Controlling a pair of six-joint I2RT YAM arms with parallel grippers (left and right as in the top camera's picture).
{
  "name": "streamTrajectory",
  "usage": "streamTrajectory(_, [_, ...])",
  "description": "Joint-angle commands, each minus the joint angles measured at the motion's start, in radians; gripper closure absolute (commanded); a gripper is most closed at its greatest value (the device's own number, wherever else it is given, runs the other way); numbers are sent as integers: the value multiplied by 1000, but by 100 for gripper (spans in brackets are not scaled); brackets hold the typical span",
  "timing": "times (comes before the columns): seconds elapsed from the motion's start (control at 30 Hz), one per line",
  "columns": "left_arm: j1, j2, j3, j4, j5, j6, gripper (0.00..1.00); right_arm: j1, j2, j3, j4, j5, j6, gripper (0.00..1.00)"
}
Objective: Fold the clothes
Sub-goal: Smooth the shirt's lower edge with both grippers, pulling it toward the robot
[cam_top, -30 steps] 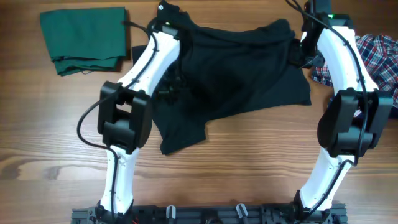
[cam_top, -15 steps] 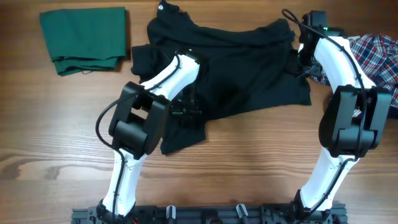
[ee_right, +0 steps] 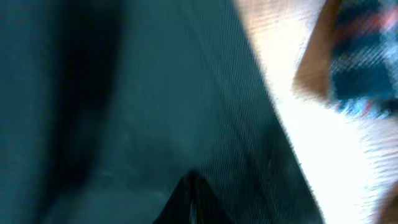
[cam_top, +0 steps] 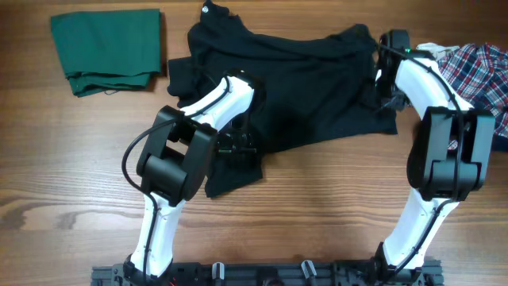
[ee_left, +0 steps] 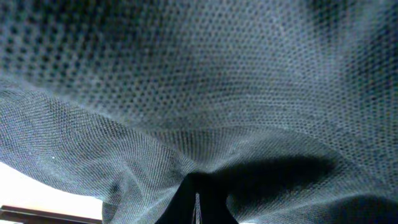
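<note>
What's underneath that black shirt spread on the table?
The wooden table shows around the black shirt. The cloth hides whatever lies beneath it, so nothing more can be told. The plaid shirt lies to its right.

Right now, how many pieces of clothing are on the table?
3: a folded green garment at the far left, a black shirt spread in the middle, and a plaid shirt at the right edge. More may hide beneath them.

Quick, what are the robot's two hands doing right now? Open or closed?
Left gripper: closed, pressing on the black shirt.
Right gripper: closed over the shirt; a grip cannot be told.
</note>
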Motion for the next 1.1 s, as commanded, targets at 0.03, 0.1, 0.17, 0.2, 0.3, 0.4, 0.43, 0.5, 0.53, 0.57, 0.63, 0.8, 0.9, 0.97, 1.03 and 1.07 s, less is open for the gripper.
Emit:
streamTrajectory(0.03, [-5,6,-32,-2,3,-20,96,-3,-2,-44,8,-4,3,96])
streamTrajectory(0.1, [-5,6,-43,-3,3,-19,96,-3,-2,-45,-3,-4,18,96])
streamTrajectory(0.17, [-5,6,-58,-7,3,-19,96,-3,-2,-45,-16,-4,36,96])
streamTrajectory(0.2, [-5,6,-67,-10,4,-19,96,-3,-2,-45,-27,-4,40,96])
streamTrajectory(0.3, [-5,6,-109,-18,3,-16,96,-3,-2,-45,-88,-4,68,96])
streamTrajectory(0.4, [-5,6,-138,-18,-1,-16,96,-3,-2,-45,-141,-4,101,96])
streamTrajectory(0.43, [-5,6,-149,-21,-9,-16,96,-3,-2,-45,-165,-4,113,96])
streamTrajectory(0.5, [-5,6,-167,-25,-15,-16,96,-3,-2,-45,-206,-18,124,96])
streamTrajectory(0.53, [-5,6,-177,-26,-16,-16,96,-3,-2,-45,-227,-32,124,96])
streamTrajectory(0.57, [-5,6,-186,-25,-16,-16,96,-3,-2,-45,-243,-43,124,96])
streamTrajectory(0.63, [-5,6,-205,-25,-16,-16,96,-3,-2,-45,-270,-58,127,96])
streamTrajectory(0.8, [-5,6,-262,-37,-15,-16,96,-3,-2,-45,-344,-58,145,96])
streamTrajectory(0.9, [-5,5,-325,-34,-15,-18,96,-2,-2,-45,-376,-57,144,96])
streamTrajectory(0.97, [-5,3,-375,-20,-15,-25,96,-2,-2,-45,-386,-57,145,96])
streamTrajectory(1.03, [-5,-3,-429,2,-11,-40,96,-2,-2,-45,-394,-57,154,96])
streamTrajectory(1.07, [-5,-6,-447,8,-10,-48,96,-2,-2,-45,-397,-57,158,96])
